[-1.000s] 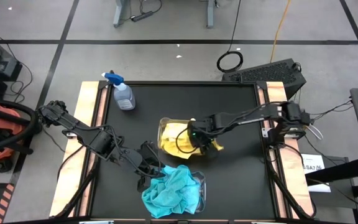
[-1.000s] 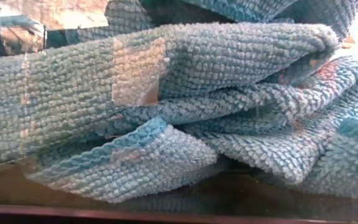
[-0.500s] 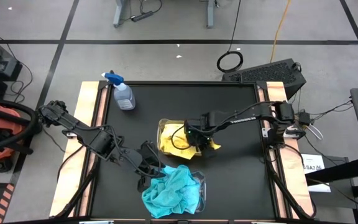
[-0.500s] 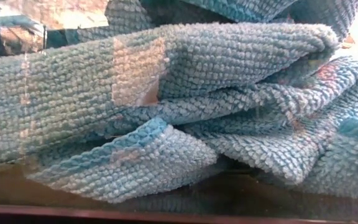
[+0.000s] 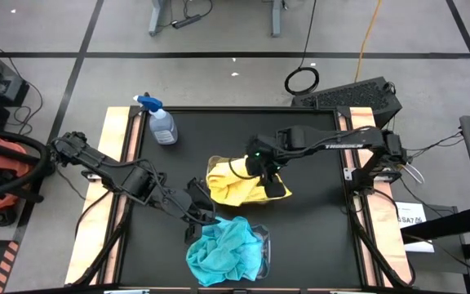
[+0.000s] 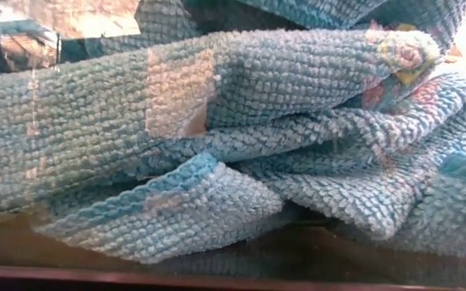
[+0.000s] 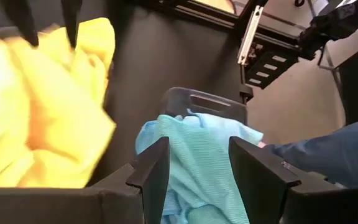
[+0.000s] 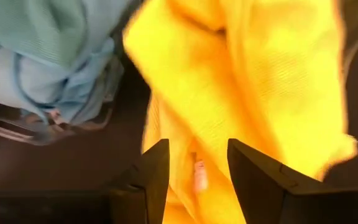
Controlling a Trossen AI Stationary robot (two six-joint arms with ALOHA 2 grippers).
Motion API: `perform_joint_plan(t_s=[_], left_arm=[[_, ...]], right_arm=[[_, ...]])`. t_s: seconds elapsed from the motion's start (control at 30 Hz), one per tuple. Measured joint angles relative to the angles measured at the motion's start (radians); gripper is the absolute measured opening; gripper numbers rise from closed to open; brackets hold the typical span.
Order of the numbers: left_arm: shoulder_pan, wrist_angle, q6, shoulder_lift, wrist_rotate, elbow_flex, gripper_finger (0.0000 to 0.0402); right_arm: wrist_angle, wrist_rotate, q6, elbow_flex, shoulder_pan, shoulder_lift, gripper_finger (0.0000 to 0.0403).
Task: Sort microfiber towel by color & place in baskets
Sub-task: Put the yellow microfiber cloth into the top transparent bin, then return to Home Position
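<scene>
obstacle: spray bottle (image 5: pixel 161 124) far-left corner; free: mat (image 5: pixel 300 245) right

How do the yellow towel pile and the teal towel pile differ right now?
The yellow towels sit mid-table, spilling over their basket's edge toward the right arm's side; the teal towels sit at the near edge in the other basket. The right gripper hovers over yellow, the left gripper beside teal. Both piles are crumpled.

Some text can be read — the white label (image 5: pixel 410 217) beside the table says something like 'SA7 06'.
</scene>
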Motion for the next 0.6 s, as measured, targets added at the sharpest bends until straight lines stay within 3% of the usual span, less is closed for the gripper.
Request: perform_joint_plan(t_s=[0.43,0.6], left_arm=[[0.065,-0.065,0.073,0.000,-0.025,0.000,0.0173],[0.066,-0.062,0.154,-0.029,-0.147,0.000,0.0173]], right_arm=[[-0.176,0.002,0.080,0.058,0.002,-0.129,0.0160],[-0.176,0.036,0.115,0.058,0.015,-0.235,0.0160]])
